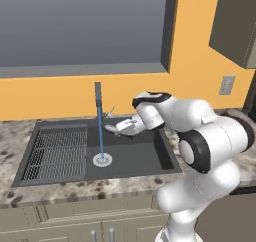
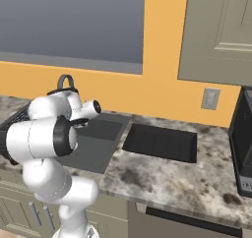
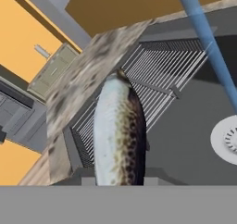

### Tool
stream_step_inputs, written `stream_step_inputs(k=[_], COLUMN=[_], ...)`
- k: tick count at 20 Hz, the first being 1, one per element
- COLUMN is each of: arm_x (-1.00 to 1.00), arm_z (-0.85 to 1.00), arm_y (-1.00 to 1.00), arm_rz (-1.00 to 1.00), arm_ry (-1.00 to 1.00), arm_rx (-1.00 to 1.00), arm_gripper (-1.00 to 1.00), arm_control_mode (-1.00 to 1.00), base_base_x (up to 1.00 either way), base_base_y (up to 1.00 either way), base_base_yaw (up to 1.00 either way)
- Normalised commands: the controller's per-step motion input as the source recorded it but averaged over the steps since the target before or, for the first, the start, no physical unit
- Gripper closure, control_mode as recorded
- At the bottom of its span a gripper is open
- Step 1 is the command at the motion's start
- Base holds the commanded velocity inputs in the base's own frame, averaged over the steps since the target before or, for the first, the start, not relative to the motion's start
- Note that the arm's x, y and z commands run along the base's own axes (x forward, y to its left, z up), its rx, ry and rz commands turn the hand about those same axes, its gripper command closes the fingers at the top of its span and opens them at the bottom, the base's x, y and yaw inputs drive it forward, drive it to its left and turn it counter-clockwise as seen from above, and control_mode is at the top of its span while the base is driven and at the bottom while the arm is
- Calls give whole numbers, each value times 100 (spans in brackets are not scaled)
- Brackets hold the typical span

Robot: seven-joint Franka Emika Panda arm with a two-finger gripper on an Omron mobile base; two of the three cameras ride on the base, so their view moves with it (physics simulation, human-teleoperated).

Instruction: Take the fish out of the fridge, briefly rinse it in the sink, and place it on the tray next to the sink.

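The gripper (image 1: 116, 129) grasps the fish (image 1: 111, 129) over the sink (image 1: 130, 153), beside a blue water stream (image 1: 101, 136). The right base view reveals the tray (image 2: 160, 142) on the counter (image 2: 162, 175).

The fish (image 3: 119, 133) is clamped in my end effector (image 1: 118, 128), a slender silvery body with a dark speckled flank, jutting out from between my fingertips over the sink (image 1: 145, 158). It hangs above the basin floor, just right of the thin blue stream falling onto the round silver drain (image 1: 102, 159). The sink is a dark grey rectangle sunk in the tabletop, with its ribbed grid (image 1: 57, 152) on the left. The flat black tray (image 2: 160, 142) lies on the tabletop just right of the sink.
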Motion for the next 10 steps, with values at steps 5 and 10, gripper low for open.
stream_step_inputs(k=[5,10], arm_x=[47,38], arm_z=[-18,-6], arm_y=[16,1], arm_rz=[3,-3], arm_ry=[0,-4], arm_rx=[0,0], arm_gripper=[100,100], arm_control_mode=[-100,-100], base_base_x=[0,0], base_base_y=[0,0], base_base_yaw=[0,0])
